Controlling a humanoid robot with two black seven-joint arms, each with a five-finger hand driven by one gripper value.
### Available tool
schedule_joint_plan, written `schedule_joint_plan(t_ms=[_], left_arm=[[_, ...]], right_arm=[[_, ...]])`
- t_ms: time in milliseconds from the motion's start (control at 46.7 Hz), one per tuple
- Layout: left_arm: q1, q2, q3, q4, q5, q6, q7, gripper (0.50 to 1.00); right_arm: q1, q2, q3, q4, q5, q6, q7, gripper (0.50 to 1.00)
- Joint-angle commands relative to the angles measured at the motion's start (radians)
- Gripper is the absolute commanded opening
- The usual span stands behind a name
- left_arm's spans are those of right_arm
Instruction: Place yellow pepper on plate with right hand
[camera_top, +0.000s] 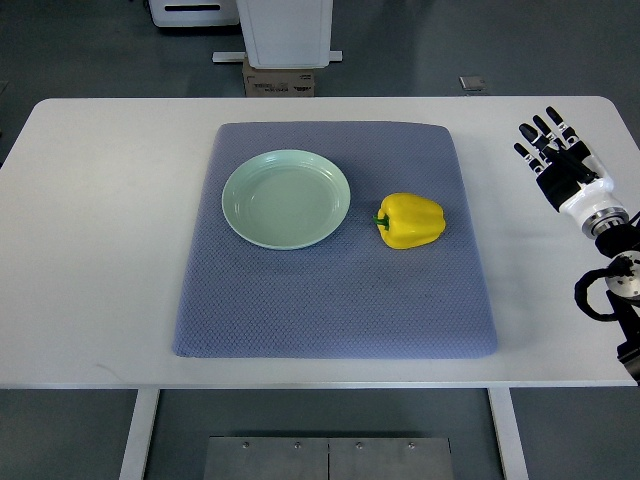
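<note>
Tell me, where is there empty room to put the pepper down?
The plate holds nothing. The mat is bare in front of the plate and yellow pepper. The table is bare left of the mat. The right hand hovers over the right side.

Yellow pepper (411, 221), green stem; pale green plate (286, 199); blue-grey mat (330, 290), fine dotted weave; white counter (100, 250); black fingers (541, 139).

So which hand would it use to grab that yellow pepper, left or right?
Right, most likely. The right hand is the only one in view, fingers spread and empty, over the table's right side. The yellow pepper lies on the mat on that same side, right of the plate.
</note>
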Motion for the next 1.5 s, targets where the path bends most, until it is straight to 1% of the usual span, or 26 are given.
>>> schedule_joint_plan(t_ms=[0,728,984,1156,1477], left_arm=[[0.0,0.0,0.0,0.0,0.001,-0.002,0.001,1.0],[0.0,0.0,-0.001,0.001,-0.002,0.001,0.001,1.0],[0.0,0.0,-0.001,0.001,-0.002,0.001,0.001,1.0],[0.0,0.0,-0.001,0.001,-0.002,0.001,0.001,1.0],[0.0,0.0,-0.001,0.001,-0.002,0.001,0.001,1.0]], right_arm=[[0.0,0.0,-0.002,0.0,0.0,-0.001,0.003,1.0],[0.006,-0.001,-0.002,0.0,0.0,-0.001,0.003,1.0],[0.006,-0.003,-0.001,0.0,0.0,0.01,0.001,1.0],[0.027,-0.005,0.005,-0.002,0.0,0.008,0.003,1.0],[0.036,-0.031,-0.002,-0.008,0.074,0.008,0.004,1.0]])
